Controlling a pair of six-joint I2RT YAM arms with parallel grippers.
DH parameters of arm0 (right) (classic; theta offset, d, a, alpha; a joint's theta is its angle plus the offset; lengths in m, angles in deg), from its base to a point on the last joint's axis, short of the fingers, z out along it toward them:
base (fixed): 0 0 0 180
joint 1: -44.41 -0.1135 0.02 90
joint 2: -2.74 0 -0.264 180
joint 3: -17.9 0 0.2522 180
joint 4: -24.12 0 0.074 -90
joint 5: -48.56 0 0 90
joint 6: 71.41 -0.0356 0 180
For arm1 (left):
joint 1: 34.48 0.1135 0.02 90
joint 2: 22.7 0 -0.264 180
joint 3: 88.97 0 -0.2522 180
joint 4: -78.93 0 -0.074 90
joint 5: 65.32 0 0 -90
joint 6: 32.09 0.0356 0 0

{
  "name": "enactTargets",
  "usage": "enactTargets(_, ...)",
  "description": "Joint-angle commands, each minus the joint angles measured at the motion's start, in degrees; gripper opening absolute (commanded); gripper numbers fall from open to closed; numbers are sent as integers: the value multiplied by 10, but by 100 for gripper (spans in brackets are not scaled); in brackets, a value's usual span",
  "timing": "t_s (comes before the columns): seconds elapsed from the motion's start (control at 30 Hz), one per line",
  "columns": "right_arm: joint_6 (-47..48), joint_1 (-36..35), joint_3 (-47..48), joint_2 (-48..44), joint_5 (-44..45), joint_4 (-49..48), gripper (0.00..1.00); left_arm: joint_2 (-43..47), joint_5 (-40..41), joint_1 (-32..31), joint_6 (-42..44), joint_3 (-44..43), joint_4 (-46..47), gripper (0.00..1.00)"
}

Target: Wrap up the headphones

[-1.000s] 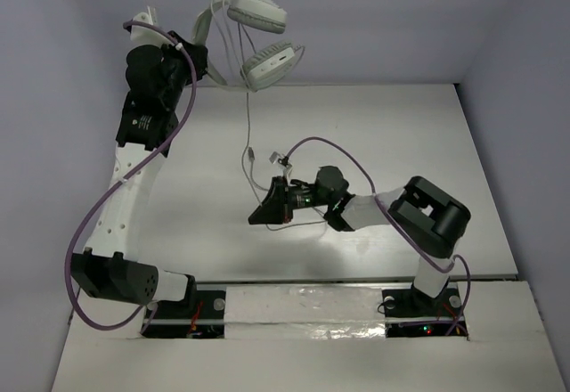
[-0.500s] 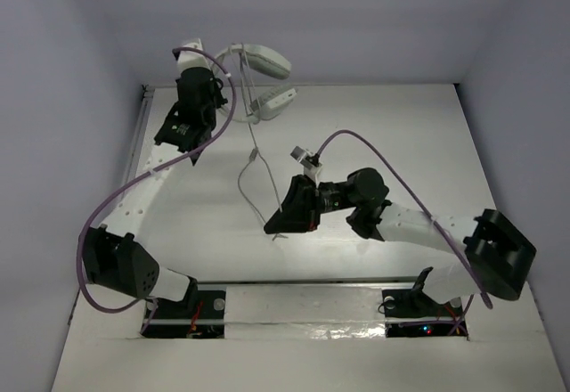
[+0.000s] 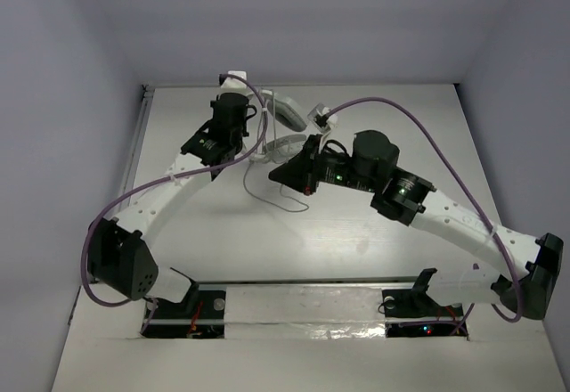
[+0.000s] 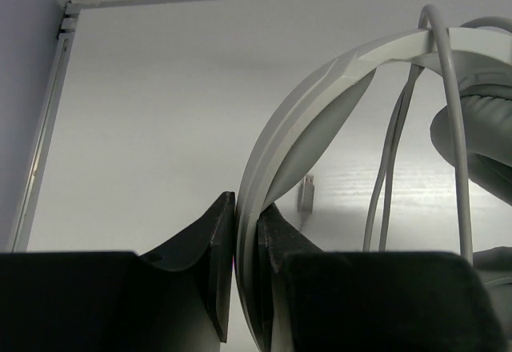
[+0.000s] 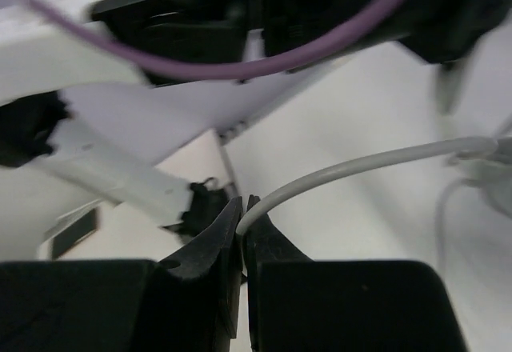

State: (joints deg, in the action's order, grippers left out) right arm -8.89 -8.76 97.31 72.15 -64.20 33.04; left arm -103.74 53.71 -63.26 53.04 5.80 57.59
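Gripping headphones (image 3: 285, 110): left jaws clamp the headband (image 4: 336, 68), right jaws the cable (image 5: 360, 164).

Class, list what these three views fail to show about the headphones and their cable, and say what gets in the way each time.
- Top view: the headphones sit squeezed between the left arm and right arm, too small to count wraps.
- Left wrist view: the earcup is cut off by the right edge.
- Right wrist view: the cable runs off the right edge into blur; its plug is unseen.
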Motion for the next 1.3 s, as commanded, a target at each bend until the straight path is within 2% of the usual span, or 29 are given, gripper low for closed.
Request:
enactTargets(0.0, 101, 5, 61, 2, 176, 152, 0, 48, -3, -26, 12, -10, -5, 0)
enactTargets(0.03, 116, 5, 92, 8, 188, 190, 0, 53, -9, -33, 19, -7, -13, 0)
enactTargets(0.13, 166, 5, 149, 37, 294, 256, 0, 65, -21, -58, 37, 9, -31, 0)
enactTargets(0.17, 175, 5, 162, 47, 359, 271, 0, 67, -21, -58, 41, 11, -38, 0)
enactTargets(0.23, 201, 10, 180, 69, 403, 285, 0, 72, -44, -64, 46, 19, -53, 0)
enactTargets(0.33, 234, 10, 204, 99, 452, 292, 0, 80, -96, -64, 46, 24, -61, 0)
enactTargets(0.43, 256, 10, 207, 121, 500, 308, 0, 89, -110, -64, 46, 18, -76, 0)
enactTargets(0.53, 268, 10, 177, 129, 559, 277, 0, 99, -139, -64, 65, 6, -91, 0)
enactTargets(0.67, 268, 21, 163, 135, 615, 257, 6, 102, -214, -64, 77, -26, -126, 0)
enactTargets(0.7, 269, 21, 159, 131, 619, 252, 7, 105, -250, -64, 79, -26, -124, 0)
enactTargets(0.77, 268, 36, 146, 127, 631, 229, 16, 113, -282, -64, 79, -26, -123, 0)
enactTargets(0.9, 269, 54, 136, 122, 636, 208, 18, 119, -334, -64, 80, -26, -126, 0)
enactTargets(0.97, 264, 61, 120, 113, 633, 188, 23, 126, -354, -58, 76, -25, -118, 0)
enactTargets(1.13, 234, 78, 78, 92, 613, 160, 23, 141, -423, -16, 62, -36, -95, 0)
enactTargets(1.27, 206, 113, 34, 60, 550, 102, 22, 156, -490, 21, 38, -43, -72, 0)
